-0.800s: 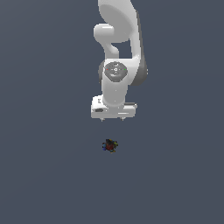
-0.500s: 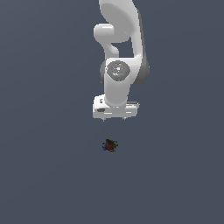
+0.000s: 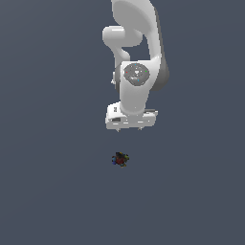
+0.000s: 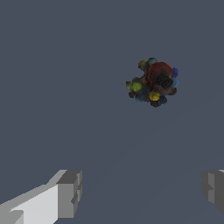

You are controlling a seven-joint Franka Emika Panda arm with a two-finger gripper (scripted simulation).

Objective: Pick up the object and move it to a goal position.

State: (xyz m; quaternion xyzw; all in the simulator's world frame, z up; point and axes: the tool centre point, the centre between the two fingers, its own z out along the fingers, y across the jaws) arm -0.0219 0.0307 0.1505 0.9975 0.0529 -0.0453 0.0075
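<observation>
Here the white arm (image 3: 136, 57) hangs over a plain grey floor (image 3: 48, 167), and its gripper (image 3: 130, 128) points down with the two fingers (image 4: 65, 194) spread wide apart, holding nothing. The lump (image 3: 120, 159), dark with red, blue, green and yellow specks, lies on the floor below the gripper, not touching it.

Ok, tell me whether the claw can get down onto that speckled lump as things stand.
Probably yes: the claw hangs open, apart from the speckled lump, with nothing between them. The lump sits off-centre in the wrist view, so some realignment looks necessary.
</observation>
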